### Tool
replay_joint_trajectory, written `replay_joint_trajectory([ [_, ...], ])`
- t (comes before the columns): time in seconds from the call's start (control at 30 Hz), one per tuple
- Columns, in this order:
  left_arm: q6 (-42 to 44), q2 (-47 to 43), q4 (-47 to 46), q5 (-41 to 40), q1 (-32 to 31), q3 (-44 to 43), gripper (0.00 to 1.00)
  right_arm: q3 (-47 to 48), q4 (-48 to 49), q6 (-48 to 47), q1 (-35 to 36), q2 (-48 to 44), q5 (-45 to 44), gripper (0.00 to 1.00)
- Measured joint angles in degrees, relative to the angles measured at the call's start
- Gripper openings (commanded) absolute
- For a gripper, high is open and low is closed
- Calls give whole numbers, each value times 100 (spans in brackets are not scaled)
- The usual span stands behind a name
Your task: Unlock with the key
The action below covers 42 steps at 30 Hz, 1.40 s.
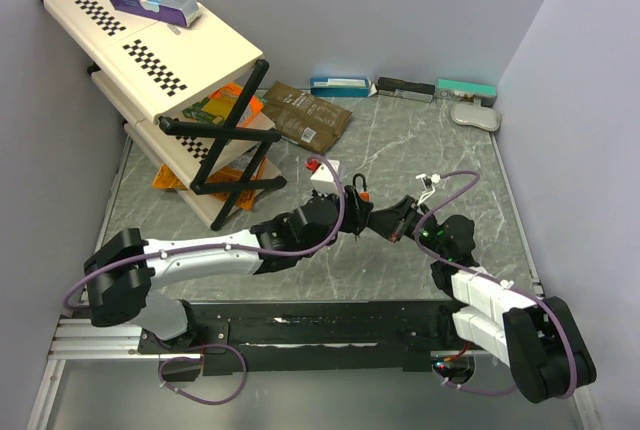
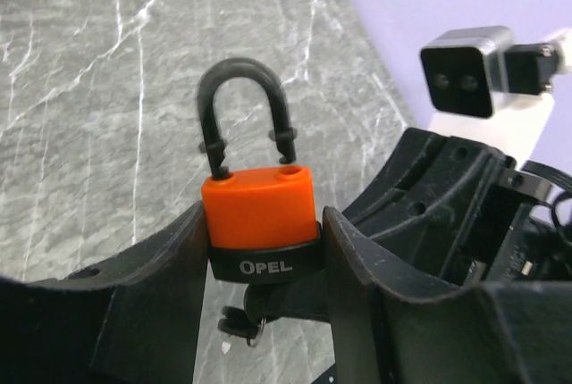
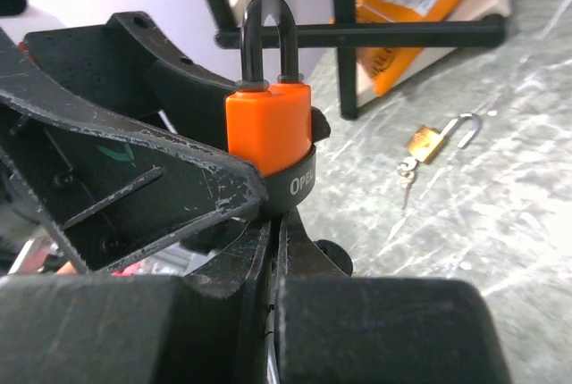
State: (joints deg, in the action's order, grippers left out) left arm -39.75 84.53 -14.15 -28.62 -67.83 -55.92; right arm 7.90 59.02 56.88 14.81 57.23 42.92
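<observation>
An orange padlock (image 2: 257, 208) with a black base band and black shackle (image 2: 239, 80) stands upright above the table, and my left gripper (image 2: 264, 223) is shut on its sides. The shackle is raised; its right leg hangs just above its hole. In the top view the padlock (image 1: 359, 195) sits between both arms. My right gripper (image 3: 279, 223) is shut under the padlock (image 3: 268, 125), apparently on the key in the lock's underside; that key is hidden by the fingers. A spare black-headed key (image 2: 234, 321) dangles on a ring below the lock.
A small brass padlock (image 3: 427, 141) with an open shackle and keys lies on the marble table. A folding shelf rack (image 1: 150, 50) holding orange packets stands at the left. A white box (image 1: 325, 168), a brown pouch (image 1: 305, 110) and flat boxes (image 1: 340, 85) lie further back.
</observation>
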Motion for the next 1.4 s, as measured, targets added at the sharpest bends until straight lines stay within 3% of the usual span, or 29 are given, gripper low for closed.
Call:
replay_joint_trajectory([
  [0.23,116,-236,-332,160,0,227,1,35,544,258,-74,203,297,0],
  [0.43,162,-264,-380,197,0,225,1,72,426,164,-114,63,356,1],
  [0.67,-79,-24,181,533,232,-297,1,197,-645,-345,-210,-612,20,45],
  [0.77,-334,94,422,977,463,-474,1,205,-1215,-706,-282,-881,-310,56],
  [1.07,-446,321,1285,1840,973,-726,1,109,-2271,-1300,-389,-1451,-955,75],
  [1.23,-339,323,1628,1943,1102,-555,1,221,-3032,-1681,-446,-2079,-1335,79],
  [1.4,160,164,1353,2321,1185,24,1,704,-3585,-1961,-448,-2173,-1346,81],
])
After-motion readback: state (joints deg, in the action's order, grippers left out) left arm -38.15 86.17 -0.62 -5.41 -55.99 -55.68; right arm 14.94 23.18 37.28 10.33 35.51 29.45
